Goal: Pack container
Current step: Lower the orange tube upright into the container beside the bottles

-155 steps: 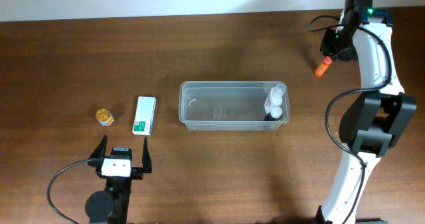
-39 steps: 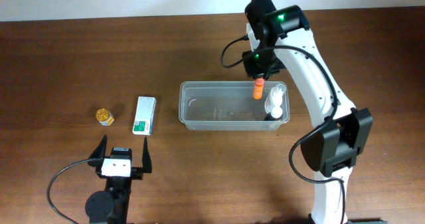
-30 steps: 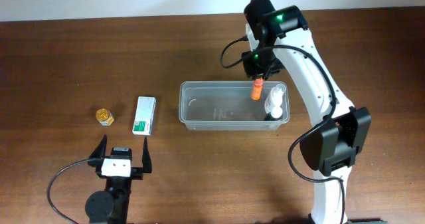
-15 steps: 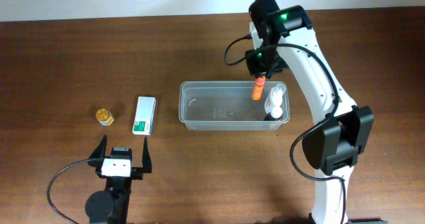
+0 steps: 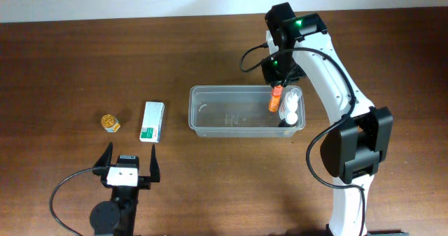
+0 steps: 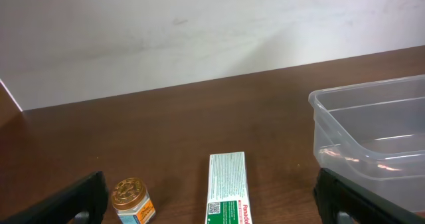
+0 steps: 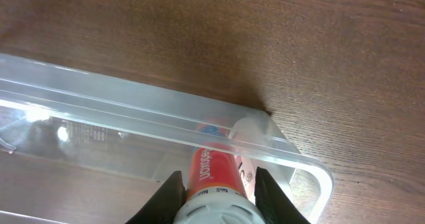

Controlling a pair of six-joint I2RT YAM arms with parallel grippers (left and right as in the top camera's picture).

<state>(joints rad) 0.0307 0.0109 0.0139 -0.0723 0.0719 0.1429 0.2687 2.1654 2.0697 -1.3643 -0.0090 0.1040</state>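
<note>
The clear plastic container [image 5: 224,112] sits mid-table, with two white bottles [image 5: 290,110] at its right end. My right gripper [image 5: 277,89] is shut on an orange tube [image 5: 275,99] with a white cap and holds it over the container's right part, beside the bottles. In the right wrist view the tube [image 7: 214,174] sits between the fingers [image 7: 216,197], pointing down into the container [image 7: 133,111]. My left gripper [image 5: 129,167] is open near the front edge. A green-and-white box [image 5: 152,121] and a small gold-lidded jar [image 5: 110,123] lie left of the container.
In the left wrist view the box [image 6: 228,197] and the jar [image 6: 132,200] lie just ahead of the open fingers, and the container's left end [image 6: 345,137] is at the right. A white wall runs along the table's far edge.
My right arm has carried the orange tube from the far right of the table to over the container, then lowered it slightly toward the right end, next to the white bottles. The left arm has not moved.
</note>
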